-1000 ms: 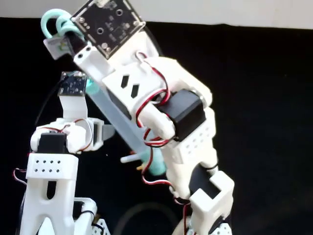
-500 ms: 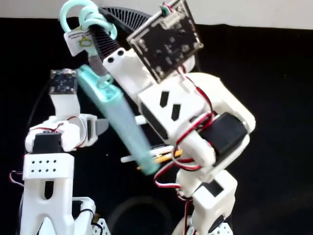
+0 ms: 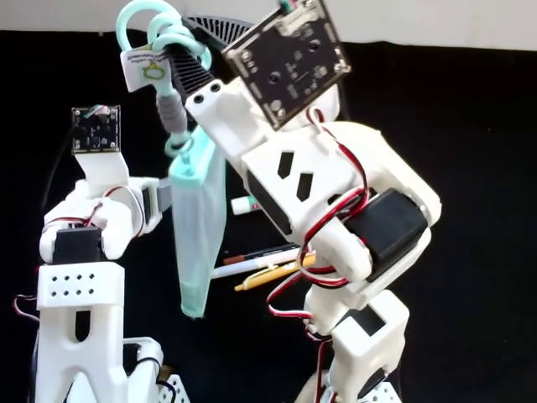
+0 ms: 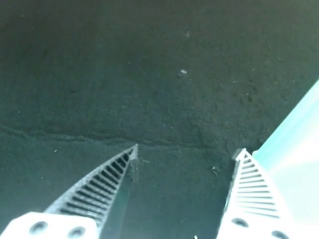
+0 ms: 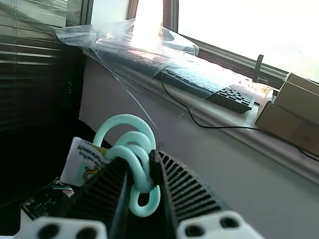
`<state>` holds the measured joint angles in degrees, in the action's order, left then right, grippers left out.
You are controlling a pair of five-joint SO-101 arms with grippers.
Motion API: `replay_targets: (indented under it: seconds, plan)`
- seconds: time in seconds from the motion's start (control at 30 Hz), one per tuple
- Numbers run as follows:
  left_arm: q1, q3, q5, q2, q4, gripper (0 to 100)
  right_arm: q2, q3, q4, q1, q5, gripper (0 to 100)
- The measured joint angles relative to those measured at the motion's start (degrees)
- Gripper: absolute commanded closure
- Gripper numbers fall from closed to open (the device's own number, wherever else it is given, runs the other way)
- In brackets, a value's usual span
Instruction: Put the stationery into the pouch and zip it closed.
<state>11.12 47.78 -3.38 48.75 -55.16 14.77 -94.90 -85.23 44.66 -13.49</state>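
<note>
Black cloth table (image 3: 470, 168) underneath everything, with a pale wall strip behind it. The right wrist view takes in the room: a bright window, slatted blinds (image 5: 30, 55), a black keyboard (image 5: 219, 89) under a crumpled clear plastic sheet (image 5: 129, 35), and a brown cardboard box (image 5: 294, 109) on the sill.

Start to the left of the translucent teal zip pouch (image 3: 199, 227): the left gripper (image 4: 188, 149) sits low over the cloth with its ribbed fingers spread wide and nothing between them. One finger is just beside the pouch wall, and whether they touch, I can't tell.

Now the pouch itself, up off the table. It hangs lengthways, long axis running up and down, the zip corner at the top and the far end pointing down toward the cloth. Above it is a teal looped cord (image 5: 130, 144) with a white paper tag (image 3: 144, 69).

To the right of the pouch's lower half, a white pen (image 3: 239, 269) and a yellow pen (image 3: 268, 275) lie side by side on the cloth, loose. A small white stick (image 3: 243, 204) lies a little farther back.

Above the pouch, the right gripper (image 5: 142, 167) has its black ribbed fingers pinched on that cord, carrying the pouch.
</note>
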Motion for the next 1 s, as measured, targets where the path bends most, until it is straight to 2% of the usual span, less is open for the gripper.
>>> replay_targets:
  seconds: [0.17,0.47,0.67,0.8,1.0]
  plan:
    - [0.1,0.0,0.0,0.0,0.0,69,0.2,0.0,-0.5,-0.1,2.4,99.2]
    - [0.1,0.0,0.0,0.0,2.1,69,0.2,0.0,-7.9,-0.1,2.9,99.2]
    - [0.2,0.0,0.0,0.0,2.1,69,0.2,0.0,-11.0,2.5,2.9,99.2]
    - [3.3,-0.4,0.0,0.0,2.0,69,0.2,0.0,-11.0,2.6,2.9,99.2]
    - [6.7,-8.8,0.0,0.0,-5.5,69,0.1,0.0,-13.4,2.7,2.9,99.2]
